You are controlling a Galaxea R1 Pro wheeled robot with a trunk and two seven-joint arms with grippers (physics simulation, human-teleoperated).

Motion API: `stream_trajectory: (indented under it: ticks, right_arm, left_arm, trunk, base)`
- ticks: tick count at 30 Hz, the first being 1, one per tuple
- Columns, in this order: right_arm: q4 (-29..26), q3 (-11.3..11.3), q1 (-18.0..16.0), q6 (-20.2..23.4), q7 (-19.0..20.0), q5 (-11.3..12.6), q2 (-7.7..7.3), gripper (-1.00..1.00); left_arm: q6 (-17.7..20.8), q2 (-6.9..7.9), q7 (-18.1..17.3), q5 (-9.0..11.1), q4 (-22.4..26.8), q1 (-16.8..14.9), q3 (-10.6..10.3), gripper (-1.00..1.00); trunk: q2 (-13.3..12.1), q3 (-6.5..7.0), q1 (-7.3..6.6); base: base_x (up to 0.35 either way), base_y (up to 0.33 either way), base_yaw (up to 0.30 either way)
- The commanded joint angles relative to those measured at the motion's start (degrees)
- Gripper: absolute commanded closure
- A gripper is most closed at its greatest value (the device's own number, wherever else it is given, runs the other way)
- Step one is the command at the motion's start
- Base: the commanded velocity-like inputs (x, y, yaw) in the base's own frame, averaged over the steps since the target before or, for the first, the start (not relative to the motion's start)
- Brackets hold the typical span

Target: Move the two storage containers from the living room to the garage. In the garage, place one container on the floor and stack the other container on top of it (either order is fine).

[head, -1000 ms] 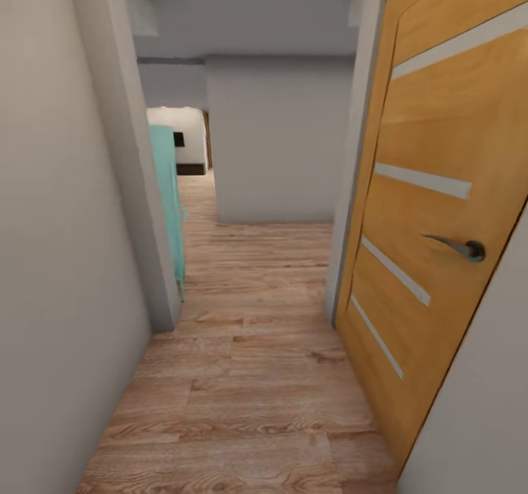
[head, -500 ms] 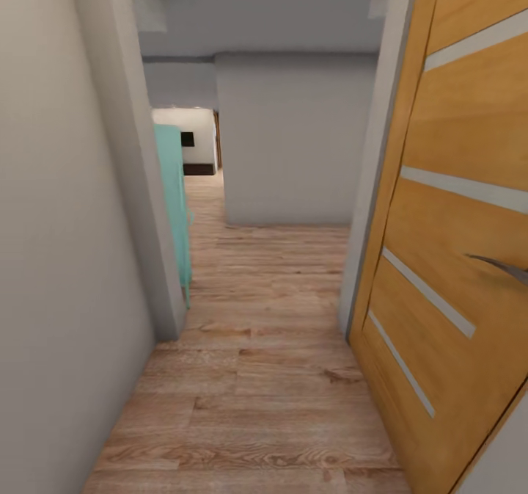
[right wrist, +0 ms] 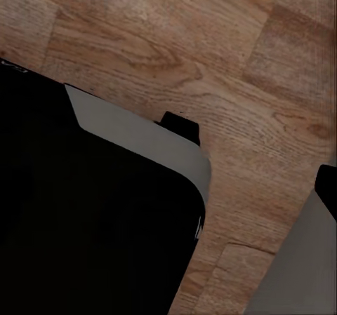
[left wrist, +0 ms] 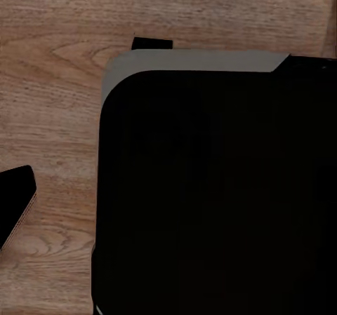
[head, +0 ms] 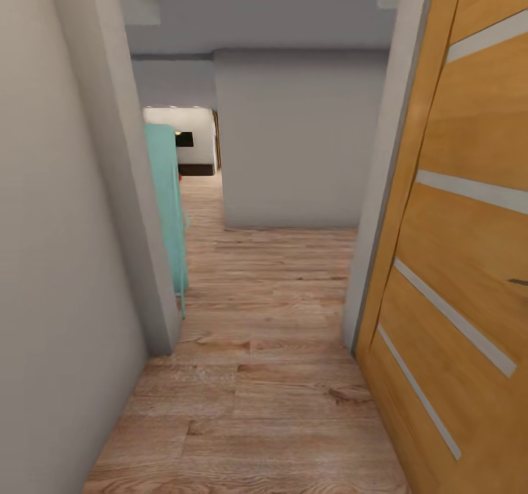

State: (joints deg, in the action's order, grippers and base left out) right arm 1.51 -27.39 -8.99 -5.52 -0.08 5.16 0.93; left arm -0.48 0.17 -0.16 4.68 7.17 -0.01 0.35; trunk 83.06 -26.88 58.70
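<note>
I am in a narrow corridor with a light wood-plank floor. The two storage containers are out of view. An orange-brown wooden door with pale glass slits stands shut on my right. Both wrist views look down on my black base over the planks. A dark tip shows at the edge of the left wrist view and a grey-and-black piece at the edge of the right wrist view. Neither tells me how the jaws stand.
A white wall runs close on my left and ends at a corner. Beyond that corner stands a teal object. A grey wall closes the corridor ahead, with a passage left of it into a lit room.
The whole head view has shifted: the camera moved forward along the corridor. The door now looms larger and its handle has slid almost out at the right edge.
</note>
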Motion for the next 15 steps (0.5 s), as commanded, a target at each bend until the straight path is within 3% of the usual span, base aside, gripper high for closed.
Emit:
stream_trajectory:
  ticks: [1, 15]
  right_arm:
    - [0.16, -0.47, -0.06, -0.31, -0.01, 0.54, 0.05, -1.0]
    - [0.16, -0.47, -0.06, -0.28, -0.01, 0.56, 0.12, -1.0]
  left_arm:
    - [-0.05, 0.0, -0.02, 0.5, 0.04, 0.0, 0.0, -1.0]
    - [-0.05, 0.0, 0.27, 0.42, 0.04, 0.01, 0.03, -1.0]
  trunk:
    - [0.02, -0.05, 0.03]
    - [0.02, -0.05, 0.03]
  base:
    - [0.322, 0.0, 0.0]
    - [0.322, 0.0, 0.0]
